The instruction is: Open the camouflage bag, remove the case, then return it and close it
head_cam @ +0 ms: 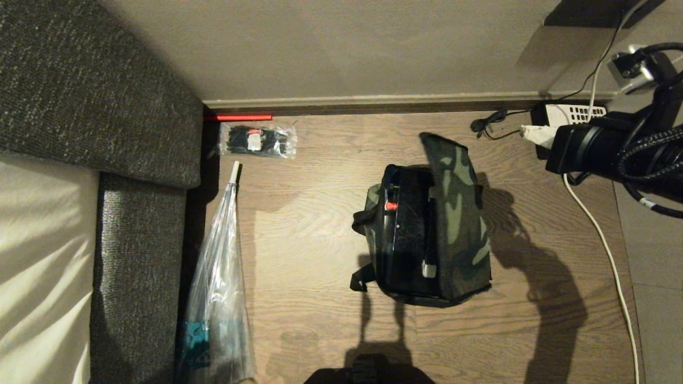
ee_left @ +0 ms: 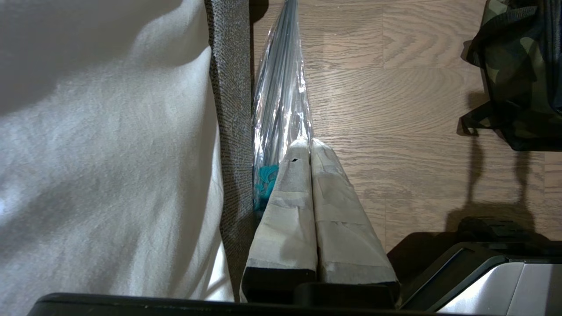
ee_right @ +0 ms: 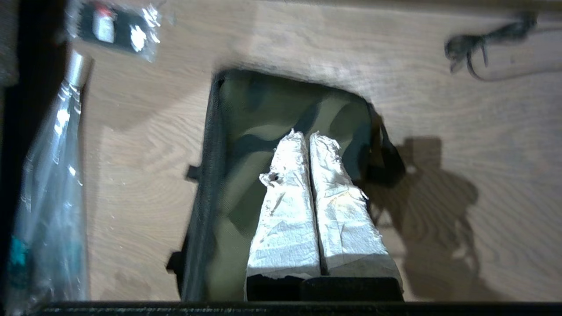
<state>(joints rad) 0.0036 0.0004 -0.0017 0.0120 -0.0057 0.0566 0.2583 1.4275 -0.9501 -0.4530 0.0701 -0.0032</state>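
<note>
On wooden floor [head_cam: 320, 224] we hover our right gripper [ee_right: 307, 140], fingers pressed together and empty, over the camouflage bag [head_cam: 459, 213]; its upright flap could flop shut over the case [head_cam: 405, 229].

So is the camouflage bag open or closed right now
Open. The camouflage bag's lid is flipped up and to one side, and the black case shows inside it.

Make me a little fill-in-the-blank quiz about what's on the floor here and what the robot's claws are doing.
1. The camouflage bag lies on the floor with its flap ____.
2. Inside it sits the black case, which has a small ____ button.
3. The right gripper hovers over the bag with its fingers ____.
4. The left gripper is near the clear folded ____.

Missing words: open; red; shut; umbrella
</note>
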